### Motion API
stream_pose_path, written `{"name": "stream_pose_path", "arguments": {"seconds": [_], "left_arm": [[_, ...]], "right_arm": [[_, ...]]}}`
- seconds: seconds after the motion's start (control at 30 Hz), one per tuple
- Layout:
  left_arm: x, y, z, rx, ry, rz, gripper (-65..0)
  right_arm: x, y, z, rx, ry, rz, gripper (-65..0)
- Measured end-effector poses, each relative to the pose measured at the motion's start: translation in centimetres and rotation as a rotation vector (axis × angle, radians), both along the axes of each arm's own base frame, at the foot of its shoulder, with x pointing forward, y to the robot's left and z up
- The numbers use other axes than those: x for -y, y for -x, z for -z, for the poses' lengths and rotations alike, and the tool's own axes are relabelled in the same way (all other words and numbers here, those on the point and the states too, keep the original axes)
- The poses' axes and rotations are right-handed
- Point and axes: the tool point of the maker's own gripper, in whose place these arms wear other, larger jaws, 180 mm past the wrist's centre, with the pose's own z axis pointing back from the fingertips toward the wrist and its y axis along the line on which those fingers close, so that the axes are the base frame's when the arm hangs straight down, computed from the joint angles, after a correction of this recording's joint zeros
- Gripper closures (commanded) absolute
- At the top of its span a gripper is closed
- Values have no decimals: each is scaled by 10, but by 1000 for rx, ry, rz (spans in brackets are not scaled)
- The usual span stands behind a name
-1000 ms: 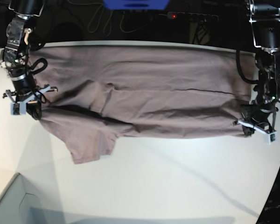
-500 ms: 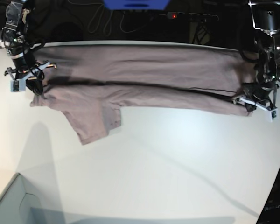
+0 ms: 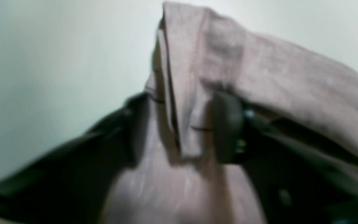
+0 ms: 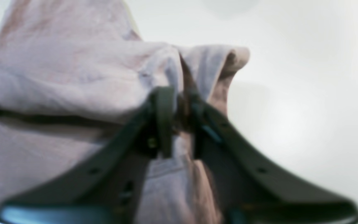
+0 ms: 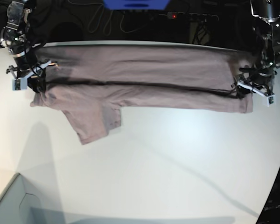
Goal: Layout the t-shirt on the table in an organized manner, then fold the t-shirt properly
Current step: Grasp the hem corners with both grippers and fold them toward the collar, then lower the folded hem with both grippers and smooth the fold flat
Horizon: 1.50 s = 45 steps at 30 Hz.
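**A:** Where is the t-shirt (image 5: 144, 79) right now?

**Me:** Stretched sideways across the far part of the worktop (image 5: 177, 158), folded lengthwise into a long band. 1 sleeve flops out toward the near side on my right.

**A:** And your end effectors?

**Me:** My left end effector (image 3: 179, 130) has its jaws standing apart, with a bunched hem corner between them; the cloth looks loose there, not pinched. My right end effector (image 4: 179, 121) has its jaws close together around a thick wad of fabric. The wrist picture is blurred, so I cannot tell whether it is gripping or letting go.

**A:** How will the cloth handle?

**Me:** I judge it light, soft and limp. It holds no shape, sags wherever it is unsupported, and creases easily. It should not slip much on the matte surface, so dragging may bunch it.

**A:** Where would you take hold?

**Me:** At the 2 end corners of the band, pinching through all layers, since a shallow pinch may catch only the top one. The stray sleeve probably needs tucking in before any further fold.
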Motion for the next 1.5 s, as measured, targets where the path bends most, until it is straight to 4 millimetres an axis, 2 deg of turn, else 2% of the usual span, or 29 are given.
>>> {"name": "stream_pose_path", "arguments": {"seconds": [0.1, 0.17, 0.27, 0.37, 0.47, 0.57, 0.7, 0.77, 0.97, 1.23, 1.3, 1.37, 1.5], "left_arm": [[-2, -3, -11, 26, -13, 3, -423], [-12, -7, -22, 61, -16, -32, -423], [-29, -20, -39, 113, -30, -76, -423], [-32, -39, -49, 149, -32, -84, -423], [-32, -53, -43, 149, 2, -101, -423], [-30, -57, -26, 105, 21, -116, -423], [-15, -54, -5, 43, 41, -85, -423], [-15, -50, 2, 27, 50, -90, -423], [-19, -59, 1, 30, 60, -110, -421], [-17, -62, 1, 30, 59, -103, -419], [-8, -66, 2, 34, 55, -79, -391], [0, -68, 3, 36, 61, -63, -322], [1, -68, 4, 36, 68, -64, -209]], "right_arm": [[1, 0, 0, 1, 1, 2, -239], [1, 0, -1, 4, 1, 2, -265], [3, -2, -5, 12, 9, 4, -276], [17, -5, -22, 62, 32, 45, -276], [20, -8, -31, 82, 46, 50, -275], [19, -10, -33, 90, 45, 49, -274], [19, -10, -33, 90, 45, 49, -274], [19, -12, -37, 97, 53, 45, -274], [16, -26, -71, 185, 96, 20, -277], [14, -52, -94, 245, 107, 14, -277], [15, -52, -90, 217, 110, 15, -277], [16, -53, -85, 176, 128, 12, -277], [21, -68, -83, 123, 220, -2, -277]]}}
